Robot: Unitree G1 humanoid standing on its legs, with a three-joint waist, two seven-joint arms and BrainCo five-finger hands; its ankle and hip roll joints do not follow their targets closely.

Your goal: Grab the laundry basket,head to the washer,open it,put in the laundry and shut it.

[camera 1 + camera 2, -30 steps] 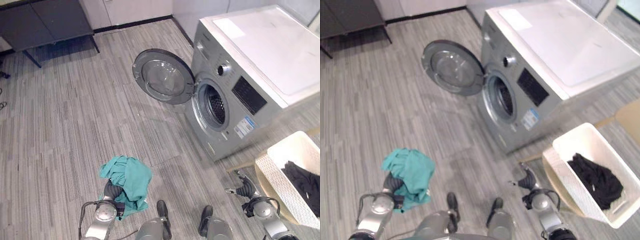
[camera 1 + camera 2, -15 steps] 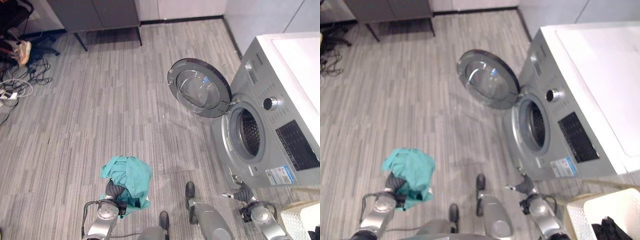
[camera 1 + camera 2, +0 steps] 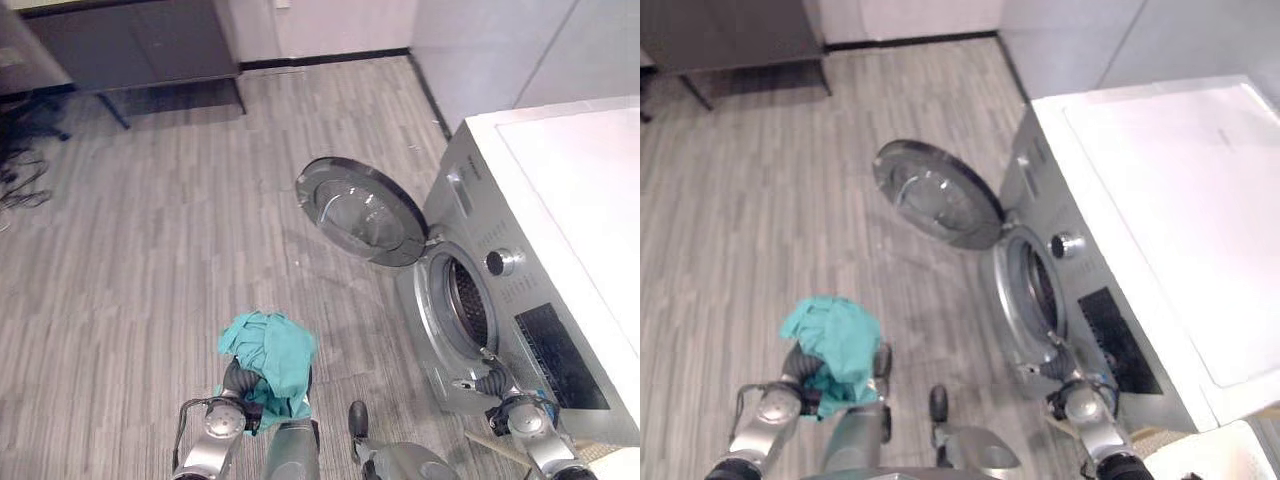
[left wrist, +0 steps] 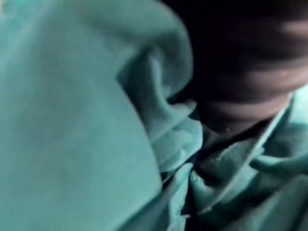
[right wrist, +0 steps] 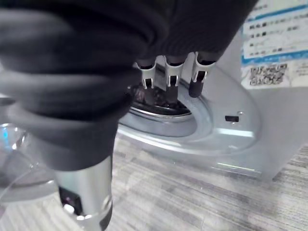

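The teal cloth [image 3: 268, 362] is the laundry in hand. It looks light, soft and limp, so it should crumple and droop rather than hold any shape; loose folds hang over the wrist and could snag on the rim of the opening. A bunched grip in the middle of the wad suits it best, with the trailing edges gathered in before it goes through the round opening.

The left hand [image 3: 238, 380] sits low at the robot's left, above the floor [image 3: 150, 250], with the cloth heaped over it. Its wrist view shows teal folds pressed against the dark ribbed cover, but the fingers are buried in the fabric, so I cannot tell how they are set.

The right hand [image 5: 168, 77] hangs just in front of the washer [image 3: 540, 300], near the lower edge of the drum opening [image 3: 465, 305]. Its fingers [image 5: 198, 82] hang relaxed and fairly straight, holding nothing and touching nothing.

The washer door [image 3: 362, 210] stands swung wide open to the left of the opening, so the way in looks clear.
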